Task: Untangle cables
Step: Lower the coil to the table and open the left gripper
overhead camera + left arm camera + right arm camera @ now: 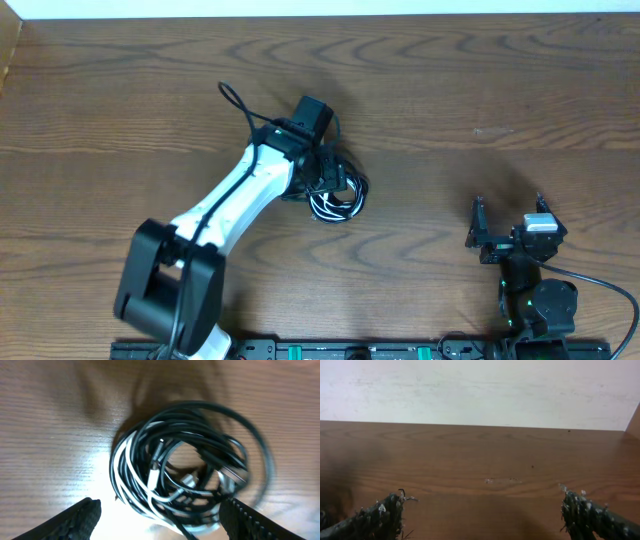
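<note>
The cables (335,195) lie in one coiled tangle of black and white cords near the table's middle. In the left wrist view the cables (185,465) fill the centre, a white cord looped among black ones with small plug ends inside the coil. My left gripper (322,172) hovers right over the tangle; its fingers (80,520) stand wide apart either side of the coil's near edge, open and holding nothing. My right gripper (508,212) rests at the lower right, far from the cables, open with only bare wood between its fingers (375,517).
A thick black arm cable (235,105) loops up beside the left arm. The wooden table (480,90) ends at a pale wall along the far edge. The arm bases and a black rail (340,350) line the near edge.
</note>
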Controlling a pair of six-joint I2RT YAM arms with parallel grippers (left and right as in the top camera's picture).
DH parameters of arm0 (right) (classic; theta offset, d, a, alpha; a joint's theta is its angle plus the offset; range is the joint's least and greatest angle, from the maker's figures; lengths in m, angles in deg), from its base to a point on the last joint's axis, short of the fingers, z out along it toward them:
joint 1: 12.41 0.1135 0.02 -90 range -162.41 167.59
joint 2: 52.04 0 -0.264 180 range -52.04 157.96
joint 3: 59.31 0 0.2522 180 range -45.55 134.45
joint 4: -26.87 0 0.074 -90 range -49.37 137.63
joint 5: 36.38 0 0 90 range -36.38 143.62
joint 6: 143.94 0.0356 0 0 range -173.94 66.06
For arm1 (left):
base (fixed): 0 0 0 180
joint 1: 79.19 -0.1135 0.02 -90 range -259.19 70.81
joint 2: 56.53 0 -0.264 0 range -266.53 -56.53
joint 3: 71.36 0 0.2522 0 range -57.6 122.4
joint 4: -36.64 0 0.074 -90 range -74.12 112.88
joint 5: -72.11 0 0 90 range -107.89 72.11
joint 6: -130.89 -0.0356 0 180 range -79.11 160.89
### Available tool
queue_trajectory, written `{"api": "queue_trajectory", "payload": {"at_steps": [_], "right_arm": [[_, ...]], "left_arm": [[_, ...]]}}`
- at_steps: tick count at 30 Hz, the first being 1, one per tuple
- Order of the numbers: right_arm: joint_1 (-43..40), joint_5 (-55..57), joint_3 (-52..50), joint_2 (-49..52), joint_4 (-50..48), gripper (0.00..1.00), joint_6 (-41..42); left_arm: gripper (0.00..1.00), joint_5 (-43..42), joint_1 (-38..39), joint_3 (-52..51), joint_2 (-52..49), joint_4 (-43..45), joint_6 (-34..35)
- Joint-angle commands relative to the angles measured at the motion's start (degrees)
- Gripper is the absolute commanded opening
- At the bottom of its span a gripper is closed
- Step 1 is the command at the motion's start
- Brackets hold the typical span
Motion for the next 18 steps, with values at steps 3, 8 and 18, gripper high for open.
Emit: {"api": "queue_trajectory", "payload": {"at_steps": [3, 8, 18], "right_arm": [[-0.2, 0.28, -0.09, -0.24, 0.15, 0.99, -0.42], [-0.2, 0.28, -0.09, -0.24, 0.15, 0.99, -0.42], [-0.2, 0.28, -0.09, -0.24, 0.15, 0.99, -0.42]], "left_arm": [[0.82, 1.11, 0.0, 1.75, 6.56, -0.74, -1.49], [0.82, 1.2, -0.07, 1.75, 9.97, -1.36, -1.46], [0.82, 7.56, -0.07, 1.73, 10.43, -7.56, -1.44]]}}
